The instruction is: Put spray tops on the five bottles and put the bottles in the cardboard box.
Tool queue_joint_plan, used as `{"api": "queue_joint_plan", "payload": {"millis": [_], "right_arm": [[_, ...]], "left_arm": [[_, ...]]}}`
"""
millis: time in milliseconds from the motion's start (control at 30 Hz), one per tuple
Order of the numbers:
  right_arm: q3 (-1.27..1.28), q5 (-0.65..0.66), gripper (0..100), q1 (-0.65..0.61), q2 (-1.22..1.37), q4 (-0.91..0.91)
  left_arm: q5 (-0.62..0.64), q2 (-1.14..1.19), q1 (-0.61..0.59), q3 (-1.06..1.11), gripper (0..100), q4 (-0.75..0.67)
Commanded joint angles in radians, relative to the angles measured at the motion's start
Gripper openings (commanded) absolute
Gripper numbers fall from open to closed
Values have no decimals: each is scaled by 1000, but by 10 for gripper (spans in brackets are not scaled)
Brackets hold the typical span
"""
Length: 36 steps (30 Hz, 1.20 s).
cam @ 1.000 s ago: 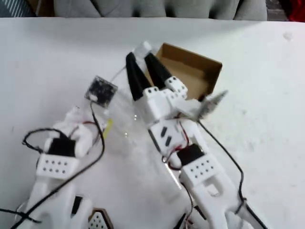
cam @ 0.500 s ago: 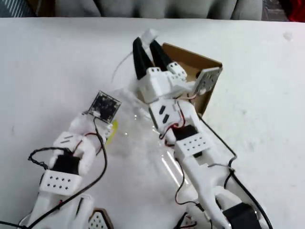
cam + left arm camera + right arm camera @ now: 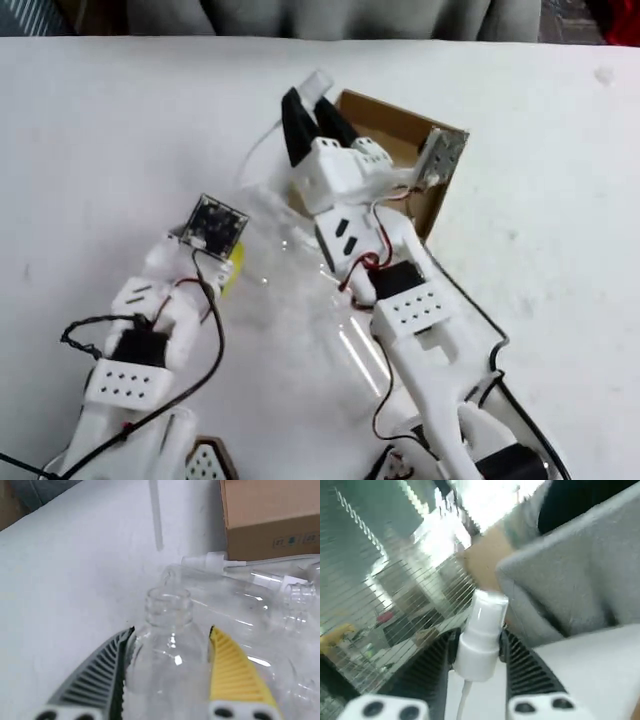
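My left gripper [image 3: 171,630], one finger grey and one yellow, is shut on a clear open-necked bottle [image 3: 167,650] that stands upright. In the high view its yellow finger [image 3: 232,272] shows beside the clear bottles [image 3: 290,275] at the table's middle. My right gripper [image 3: 308,102], with black fingers, is shut on a white spray top [image 3: 318,80] at the far-left corner of the cardboard box [image 3: 405,150]; the top's thin tube hangs down to the left. In the right wrist view, that gripper [image 3: 479,640] clamps the spray top [image 3: 485,615].
Several clear bottles [image 3: 260,610] lie between the held bottle and the box [image 3: 270,515], with a loose spray top [image 3: 210,560] beside them. White table surface [image 3: 120,130] lies open to the left and far side. A grey couch stands behind the table.
The right arm has stretched toward the far side, carrying the spray top up to the box's corner. The left arm has shifted right and toward the bottles.
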Motion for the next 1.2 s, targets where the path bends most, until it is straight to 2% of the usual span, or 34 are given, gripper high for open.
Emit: {"api": "queue_joint_plan", "payload": {"millis": [0,233,433,1067,1167], "right_arm": [[-57,-14,15,-7,-44,27],[-55,-14,15,-5,-59,36],[-41,-15,15,-42,-113,119],[-25,-6,15,-77,-68,107],[-32,-6,15,-85,-68,168]], "left_arm": [[17,-30,-13,-25,20,-63],[15,-30,-10,-11,20,-69],[15,-30,-8,-3,20,-84],[15,-31,-7,6,20,-81],[15,-31,-8,5,20,-81]]}}
